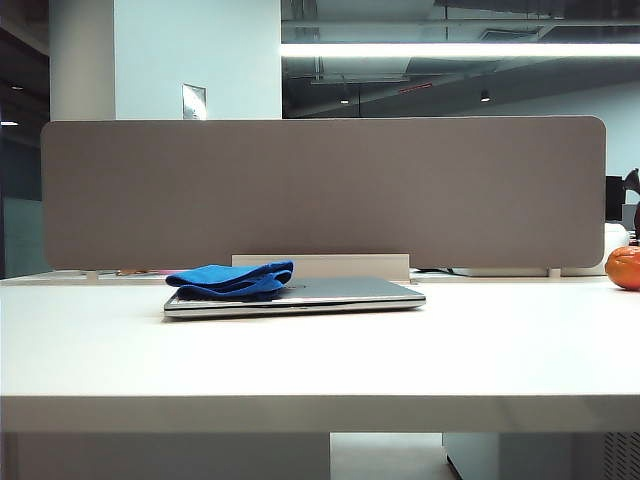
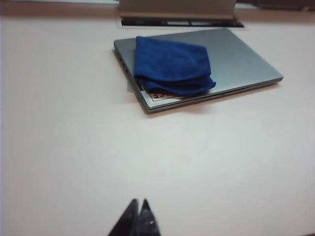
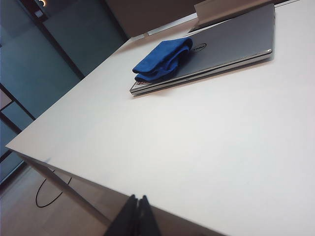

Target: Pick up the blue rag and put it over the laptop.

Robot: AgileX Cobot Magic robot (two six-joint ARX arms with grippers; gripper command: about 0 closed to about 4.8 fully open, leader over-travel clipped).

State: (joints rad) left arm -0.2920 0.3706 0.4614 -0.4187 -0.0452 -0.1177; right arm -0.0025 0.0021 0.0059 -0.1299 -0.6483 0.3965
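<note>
My left tool (image 2: 139,209), pinched shut and empty, hangs over the near bench (image 2: 74,147); my right tool (image 3: 137,204), likewise shut, sits off its near edge. Farther on, the blue rag (image 2: 171,65) lies bunched on the laptop's (image 2: 241,64) left end, nearer my left arm.

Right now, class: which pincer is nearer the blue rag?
Left. The left pincer hangs shut above bare table short of the blue rag; the right pincer, also shut, sits back beyond the table's edge.

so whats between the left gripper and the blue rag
Only bare white table, as the left wrist view shows. The shut left gripper hangs back from the laptop, where the blue rag lies.
</note>
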